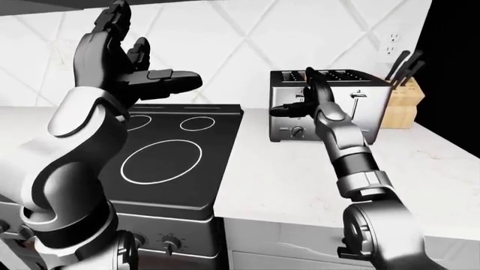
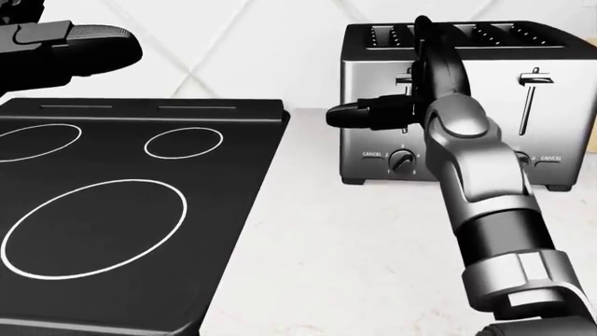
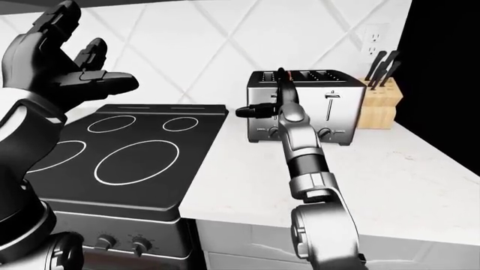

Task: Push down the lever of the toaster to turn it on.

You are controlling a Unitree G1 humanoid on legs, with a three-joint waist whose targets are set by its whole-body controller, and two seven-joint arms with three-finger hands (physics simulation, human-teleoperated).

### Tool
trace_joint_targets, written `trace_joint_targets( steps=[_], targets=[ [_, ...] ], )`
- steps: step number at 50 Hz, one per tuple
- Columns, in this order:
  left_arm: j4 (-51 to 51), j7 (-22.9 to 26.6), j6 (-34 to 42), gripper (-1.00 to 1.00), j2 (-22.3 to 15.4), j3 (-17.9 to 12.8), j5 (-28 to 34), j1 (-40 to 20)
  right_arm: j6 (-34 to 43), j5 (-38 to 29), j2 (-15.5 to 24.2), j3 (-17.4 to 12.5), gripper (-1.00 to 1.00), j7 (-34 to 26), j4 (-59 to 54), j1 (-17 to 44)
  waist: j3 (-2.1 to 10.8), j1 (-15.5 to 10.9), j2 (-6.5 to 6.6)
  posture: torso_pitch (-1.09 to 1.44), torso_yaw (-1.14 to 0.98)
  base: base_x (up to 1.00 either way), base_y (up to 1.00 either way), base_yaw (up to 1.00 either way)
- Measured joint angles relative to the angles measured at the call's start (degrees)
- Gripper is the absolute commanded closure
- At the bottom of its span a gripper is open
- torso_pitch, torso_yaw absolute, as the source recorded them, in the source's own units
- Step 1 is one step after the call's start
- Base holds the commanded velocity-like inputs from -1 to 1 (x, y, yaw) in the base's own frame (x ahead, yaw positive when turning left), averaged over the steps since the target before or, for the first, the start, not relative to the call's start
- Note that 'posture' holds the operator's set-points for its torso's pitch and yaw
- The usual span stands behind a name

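A silver four-slot toaster [image 2: 495, 133] stands on the white counter [image 2: 327, 266] against the tiled wall. It has two slide levers on its face. The right lever [image 2: 535, 78] shows clearly, high in its slot. The left lever [image 2: 404, 78] is partly hidden behind my right hand [image 2: 411, 80]. That hand is open and against the toaster's left half, fingers pointing up past the top edge, thumb sticking out to the left at the left lever's height. My left hand [image 1: 139, 62] is open and empty, raised high above the cooktop at the view's left.
A black glass cooktop [image 2: 140, 210] with white ring marks fills the left, with stove knobs [image 1: 171, 244] below its edge. A wooden knife block [image 1: 401, 104] stands right of the toaster. A wall outlet [image 1: 390, 44] sits above it. A dark tall surface borders the far right.
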State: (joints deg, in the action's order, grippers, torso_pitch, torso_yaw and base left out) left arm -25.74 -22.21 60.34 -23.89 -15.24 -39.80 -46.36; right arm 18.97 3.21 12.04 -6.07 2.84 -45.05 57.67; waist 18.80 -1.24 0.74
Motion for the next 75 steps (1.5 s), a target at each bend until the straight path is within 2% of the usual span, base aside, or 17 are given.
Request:
trace_joint_targets(
  steps=[37,54,75],
  targets=[
    [-0.05,-0.21,0.01,-1.00,-0.15,-0.09,-0.20,-0.02,-7.17,-1.49,-0.48,0.04,-1.00,-0.27,-8.24,0.74,0.86,0.01,-0.32,-0.50,0.00,0.00,0.00,0.00],
    [0.18,-0.42,-0.04,-1.00,-0.21,0.01,-0.46,-0.20,-5.13,-1.65,-0.08,-0.15,-1.00,0.06,-10.74,2.43,0.88,-0.16,-0.40,-0.50,0.00,0.00,0.00,0.00],
    [0.12,-0.30,-0.41,-1.00,-0.13,0.07,-0.24,0.06,-9.69,-1.72,-0.31,-0.40,-1.00,0.06,-15.45,1.54,1.16,-0.23,-0.52,-0.50,0.00,0.00,0.00,0.00]
  ],
)
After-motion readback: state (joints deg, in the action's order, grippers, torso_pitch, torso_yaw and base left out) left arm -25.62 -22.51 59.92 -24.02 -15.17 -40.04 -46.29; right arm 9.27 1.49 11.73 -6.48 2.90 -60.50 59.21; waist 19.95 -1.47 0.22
